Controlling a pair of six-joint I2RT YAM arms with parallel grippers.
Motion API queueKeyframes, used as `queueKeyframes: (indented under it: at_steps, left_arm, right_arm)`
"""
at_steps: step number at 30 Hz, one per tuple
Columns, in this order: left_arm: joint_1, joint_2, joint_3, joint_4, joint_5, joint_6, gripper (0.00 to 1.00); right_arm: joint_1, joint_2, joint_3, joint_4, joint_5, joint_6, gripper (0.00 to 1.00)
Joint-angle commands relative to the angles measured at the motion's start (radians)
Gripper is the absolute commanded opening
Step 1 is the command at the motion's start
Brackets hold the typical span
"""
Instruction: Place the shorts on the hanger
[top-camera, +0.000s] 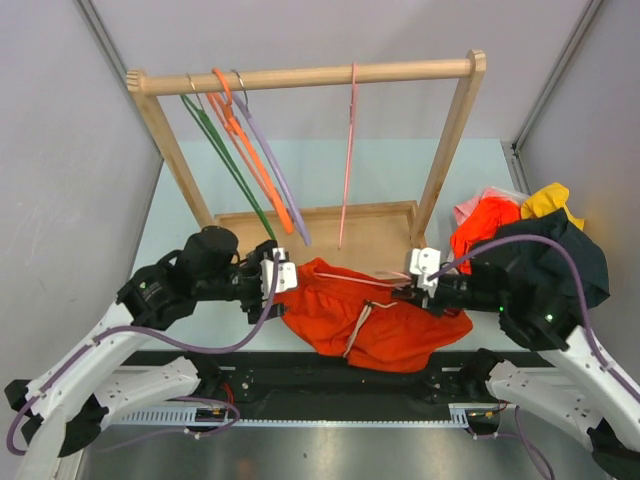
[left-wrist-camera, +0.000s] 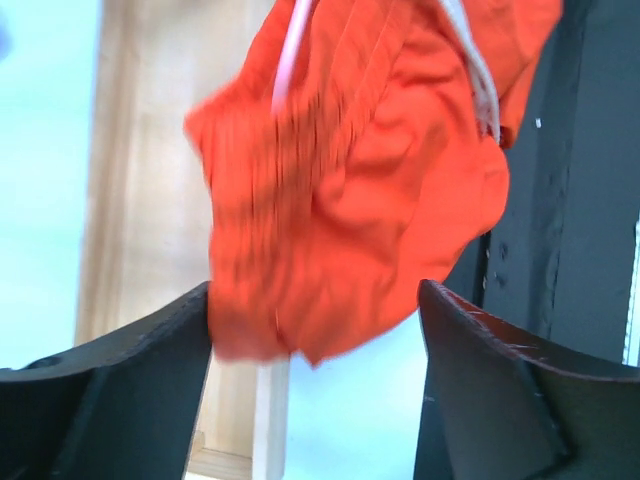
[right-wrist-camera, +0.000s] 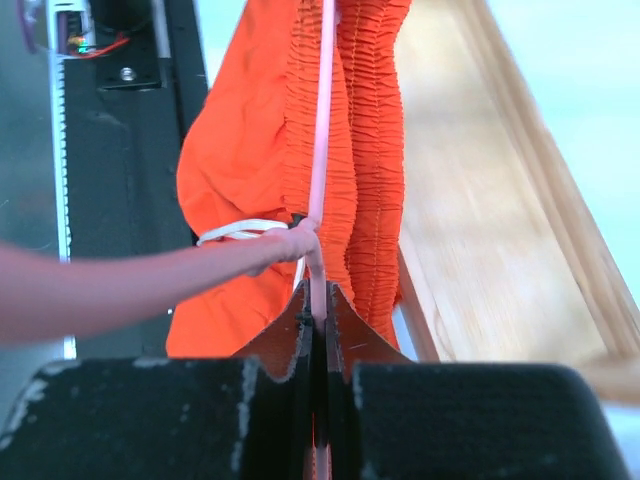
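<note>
My right hand (right-wrist-camera: 318, 300) is pinched tight on the thin pale-pink wire of the hanger (right-wrist-camera: 322, 120), which runs straight away from my fingertips along the gathered waistband of the shorts (top-camera: 385, 325). The white drawstring (right-wrist-camera: 235, 233) loops out just beside the wire. My left hand (left-wrist-camera: 315, 300) is spread wide and grips nothing; a bunched end of the shorts sits just beyond its two dark fingers (left-wrist-camera: 150, 350), too blurred for me to tell whether it touches them.

The shorts hang crumpled in the air directly in front of the wooden rack (top-camera: 310, 75), between my two hands. On the rack's rail hang a second pale-pink hanger (top-camera: 349, 150) and, toward its left post, green (top-camera: 225, 160), orange (top-camera: 255, 155) and lilac (top-camera: 275, 170) ones. A pile of clothes (top-camera: 540, 240) lies right of the rack.
</note>
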Motion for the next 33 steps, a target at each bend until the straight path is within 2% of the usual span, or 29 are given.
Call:
queueKeyframes:
  at_steps: [1,5,9,13,17,22,28,33]
  left_arm:
    - [0.0,-0.012,0.064,0.032,0.008,-0.067,0.88]
    - [0.0,-0.019,0.038,0.042,-0.003,-0.055,0.93]
    - [0.0,-0.009,0.019,0.064,0.005,-0.055,0.95]
    - [0.0,-0.007,0.012,0.076,0.0,-0.049,0.96]
    - [0.0,-0.029,-0.031,0.091,-0.009,-0.041,0.97]
    - [0.0,-0.056,-0.093,0.102,-0.029,-0.019,1.0]
    - [0.0,-0.065,-0.119,0.108,-0.031,-0.022,1.0]
    - [0.0,-0.075,-0.134,0.116,-0.041,-0.052,0.99]
  right_arm:
    - [-0.066,-0.06,0.088,-0.19,0.057,0.036,0.0]
    - [-0.127,-0.064,0.111,-0.268,0.086,0.02,0.0]
    - [-0.204,0.014,0.125,-0.287,0.111,0.017,0.0]
    - [-0.258,0.138,0.204,-0.301,0.166,0.155,0.0]
    - [-0.275,0.208,0.338,-0.275,0.25,0.293,0.0]
    - [-0.289,0.342,0.603,-0.301,0.347,0.407,0.0]
    - [-0.374,0.491,0.888,-0.333,0.339,0.523,0.0]
    - [-0.387,0.564,1.005,-0.319,0.327,0.565,0.0]
